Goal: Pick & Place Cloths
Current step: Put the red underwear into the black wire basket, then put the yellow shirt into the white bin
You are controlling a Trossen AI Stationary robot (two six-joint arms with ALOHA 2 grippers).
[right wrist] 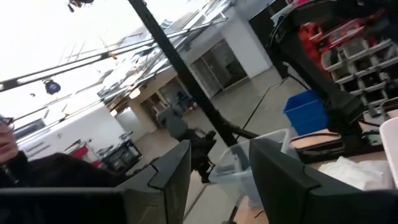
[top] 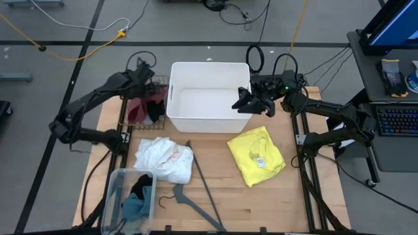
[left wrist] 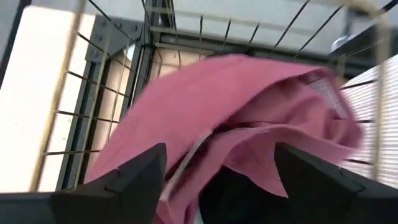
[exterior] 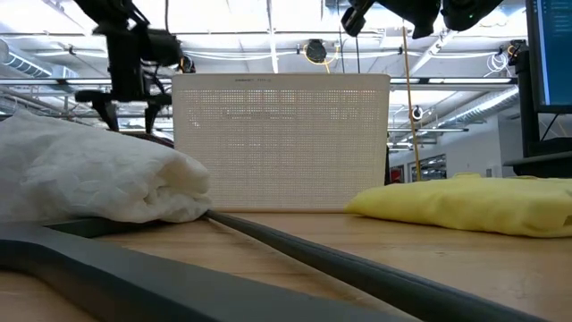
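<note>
A maroon cloth (left wrist: 249, 106) (top: 137, 109) lies crumpled in a wire basket (top: 159, 81) left of the white bin (top: 202, 98), with a black cloth (top: 155, 108) beside it. My left gripper (left wrist: 221, 155) (top: 149, 93) hangs open just above the maroon cloth, pointing steeply down, one finger on each side of its heap. My right gripper (right wrist: 219, 155) (top: 243, 104) is raised over the bin's right part, pointing about level, open with nothing between its fingers. A white cloth (top: 163, 160) lies bunched and a yellow cloth (top: 256, 155) lies folded flat on the table.
A clear tub (top: 114, 196) at the near left holds a black and a teal cloth (top: 136, 207). A grey hanger (top: 196, 189) lies on the wood between the white cloth and the near edge. In the low view the bin's perforated wall (exterior: 281, 143) stands behind both cloths.
</note>
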